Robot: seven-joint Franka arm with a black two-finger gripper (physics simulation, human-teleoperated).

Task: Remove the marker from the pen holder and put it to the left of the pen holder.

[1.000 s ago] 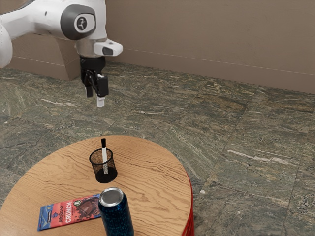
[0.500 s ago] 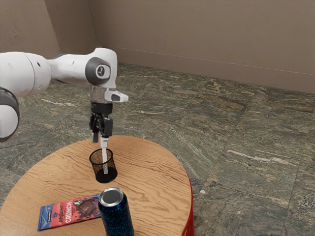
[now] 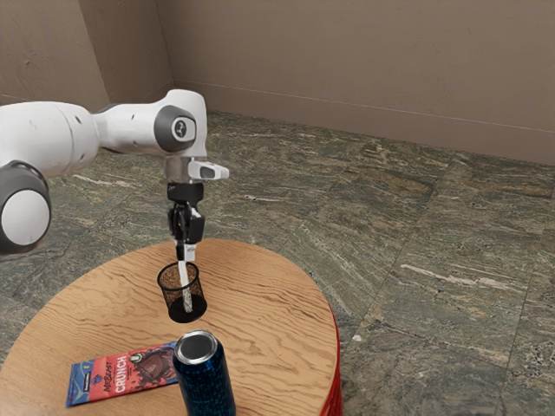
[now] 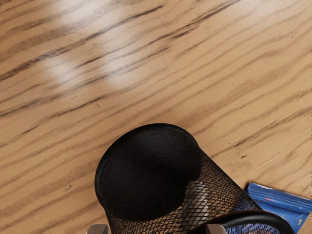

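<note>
White-bodied and slim, the marker stands in the black wire-mesh pen holder, its lower end down inside and its upper end rising above the rim. It leans slightly, the upper end toward the exterior view's left. Through the mesh in the wrist view, part of the pale body shows as well.

The black two-finger gripper points down directly over the pen holder, with its fingertips around the height of the marker's upper end. It is partly open: in the wrist view the grey tips of its fingers stand well apart, one on the pen holder's packet side and one on the other. It does not have the marker clamped from both sides; whether one finger touches it, I cannot tell.

The pen holder is upright on a round wooden table with a red side. Near it, toward the exterior view's lower edge, a dark blue can with a silver top stands upright. Beside the can, toward the exterior view's left, a red and blue chocolate packet marked CRUNCH lies flat. Beyond the table are a grey-green stone floor and a brown wall.
</note>
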